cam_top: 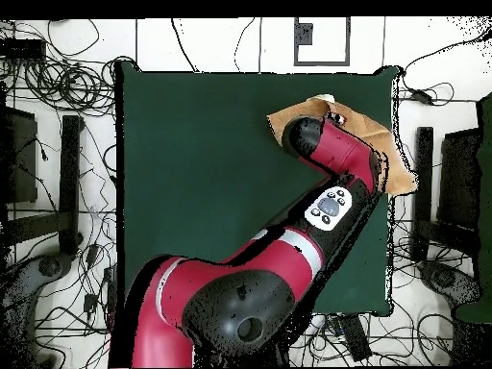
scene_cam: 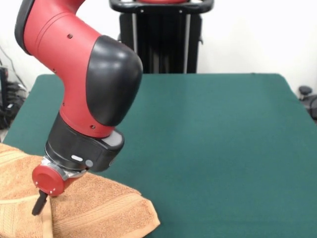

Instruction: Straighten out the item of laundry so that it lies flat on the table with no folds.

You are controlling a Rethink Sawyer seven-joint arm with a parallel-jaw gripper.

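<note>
The item of laundry (scene_cam: 99,210) is an orange-tan terry towel at the table's near left corner in the front view. It lies bunched, with a fold ridge and band stripes showing. From overhead the towel (cam_top: 377,120) sits at the top right corner, and part of it reaches past the table's right edge. My gripper (scene_cam: 38,204) hangs under the red wrist and presses down onto the towel's left part. Overhead, the arm (cam_top: 332,159) covers the gripper and the towel's middle. The dark green table (scene_cam: 223,148) spreads wide to the right.
Much of the table's left half in the front view is blocked by the bulky red and black arm (scene_cam: 94,84). Cables (cam_top: 58,86) and black stands (cam_top: 69,183) lie on the floor around the table (cam_top: 192,173). A black object (scene_cam: 307,94) sits past the right edge.
</note>
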